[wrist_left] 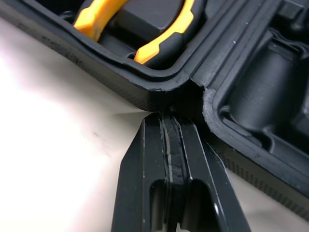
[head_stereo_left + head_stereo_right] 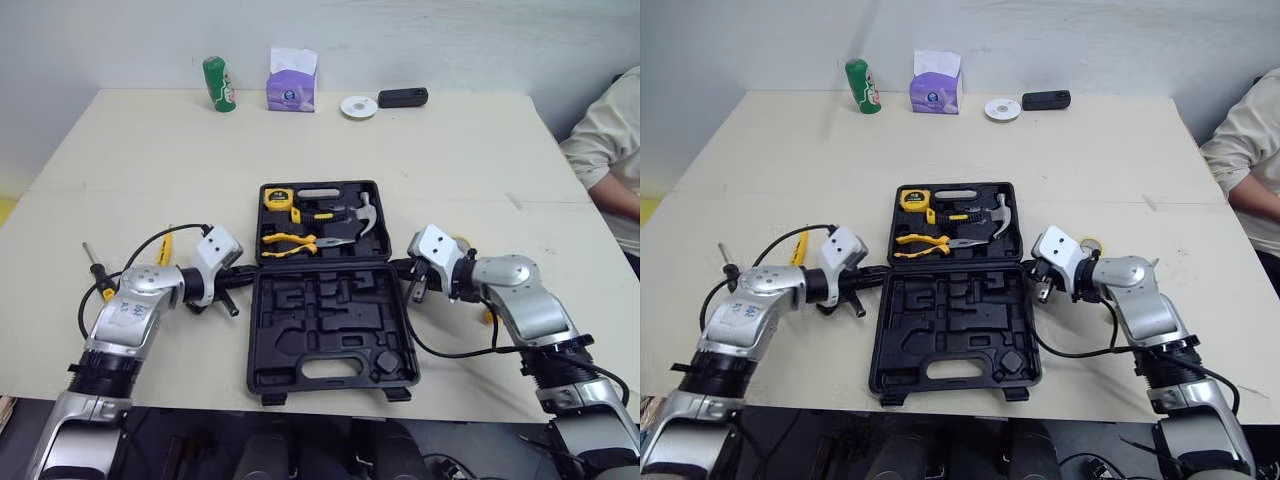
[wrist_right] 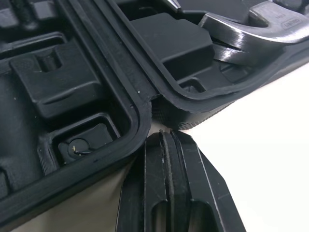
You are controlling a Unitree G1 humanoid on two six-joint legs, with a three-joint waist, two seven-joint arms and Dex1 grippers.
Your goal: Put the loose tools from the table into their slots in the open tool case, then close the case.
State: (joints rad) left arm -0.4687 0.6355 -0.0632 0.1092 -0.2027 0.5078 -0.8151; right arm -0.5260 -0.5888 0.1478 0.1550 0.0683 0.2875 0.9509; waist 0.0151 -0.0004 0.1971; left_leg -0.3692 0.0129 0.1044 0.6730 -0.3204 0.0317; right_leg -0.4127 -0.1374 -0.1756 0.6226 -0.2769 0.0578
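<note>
Jaws pressed together on both sides, the left gripper (image 1: pixel 170 121) and right gripper (image 3: pixel 166 140) nose into the hinge ends of the open tool case (image 2: pixel 330 322) mid-table, apparently pushing to shift or straighten it, though a yellow-handled tool (image 2: pixel 164 246) lies loose outside.

Looks like a lab or office test room, not a home: bare white wall (image 2: pixel 450 40), one big plain beige table (image 2: pixel 450 160). Far beyond the left gripper (image 2: pixel 245 271) — green can (image 2: pixel 219 84), purple tissue box (image 2: pixel 291 82). Far beyond the right gripper (image 2: pixel 402 268) — white disc (image 2: pixel 358 106), small black device (image 2: pixel 402 97). Person's sleeve (image 2: pixel 610 140) at the table edge, outboard of the right gripper.
</note>
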